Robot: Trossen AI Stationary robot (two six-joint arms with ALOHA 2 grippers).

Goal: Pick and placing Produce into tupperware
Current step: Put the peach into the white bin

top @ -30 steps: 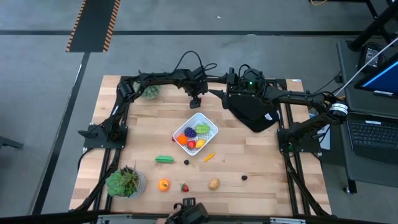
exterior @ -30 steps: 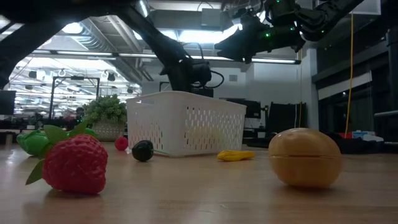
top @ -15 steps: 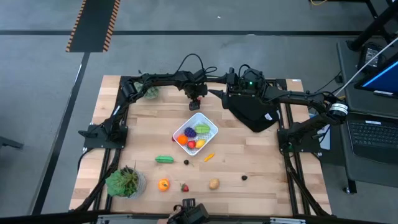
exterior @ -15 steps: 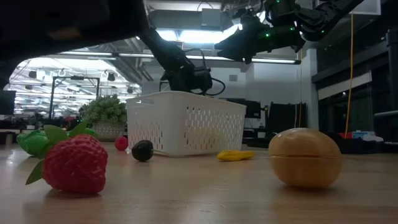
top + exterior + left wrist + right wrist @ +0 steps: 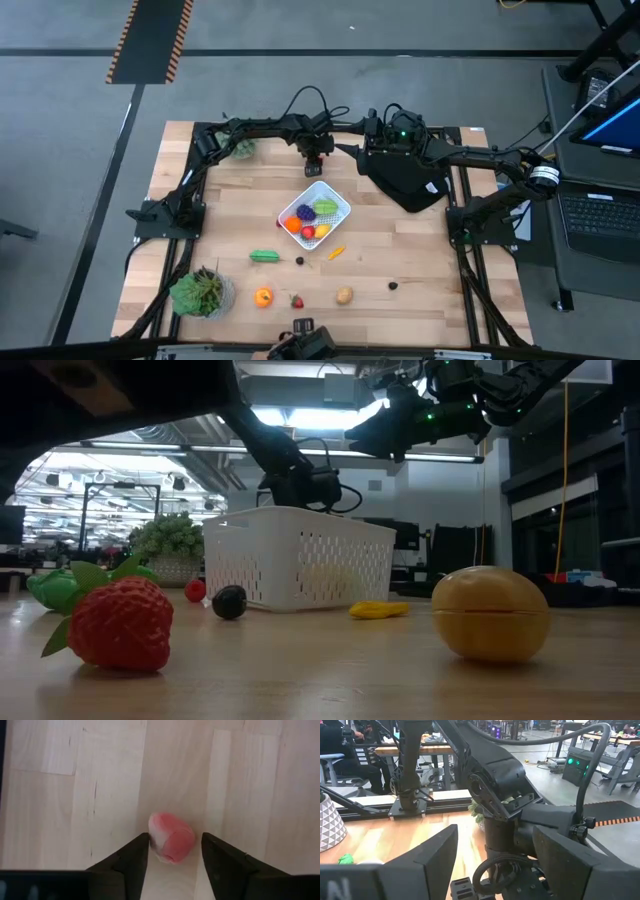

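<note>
White mesh-dotted tupperware (image 5: 315,211), pink produce piece (image 5: 171,837), black cloth (image 5: 405,180), pale striped wooden table (image 5: 420,262)

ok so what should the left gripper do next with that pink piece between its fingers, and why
Probably finish closing. In the wrist view the left gripper has a finger on each side of the pink-red produce piece, which lies on the wooden table, and narrow gaps show on both sides. Once it grips, lift toward the white container close by.

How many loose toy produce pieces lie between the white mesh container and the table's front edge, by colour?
Green long piece: 1
Small dark berries: 2
Yellow-orange piece: 1
Orange round fruit: 1
Red strawberry: 1
Tan round piece: 1
Total: 7
</note>
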